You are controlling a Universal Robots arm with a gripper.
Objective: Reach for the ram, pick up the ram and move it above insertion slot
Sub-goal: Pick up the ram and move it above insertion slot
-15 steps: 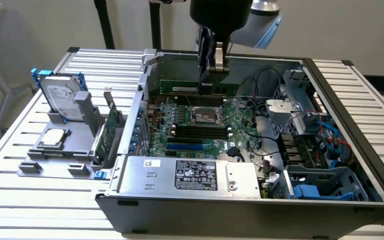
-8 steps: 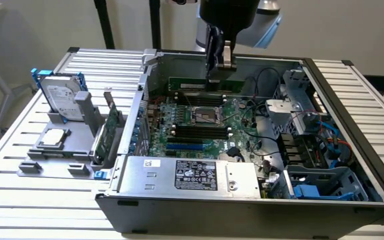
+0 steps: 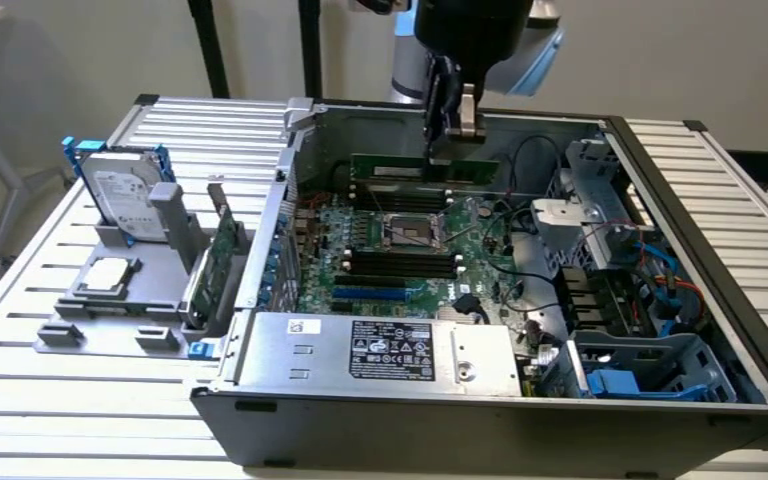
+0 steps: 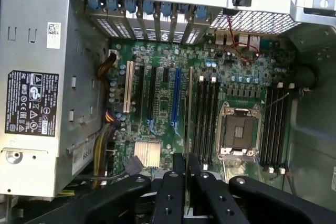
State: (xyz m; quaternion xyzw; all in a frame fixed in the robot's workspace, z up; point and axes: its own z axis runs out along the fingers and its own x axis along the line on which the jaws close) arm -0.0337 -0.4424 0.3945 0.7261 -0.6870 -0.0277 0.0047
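An open grey metal computer case (image 3: 704,330) sits on the white slatted table (image 3: 77,400), toward the exterior view's right. Inside it the green motherboard (image 3: 398,250) lies flat, with the silver boxy power supply (image 3: 371,350) at the case's near edge. The long green ram stick (image 3: 424,170) hangs in the black gripper (image 3: 454,128) above the board's far edge. A grey plastic holder (image 3: 117,300) stands beside the case's left wall, carrying a silver hard drive (image 3: 128,195) upright.

Even, soft indoor light. Computer case (image 3: 518,300) interior shaded along its walls. Mild glare on slatted bench (image 3: 37,400). Wrist view slightly soft.
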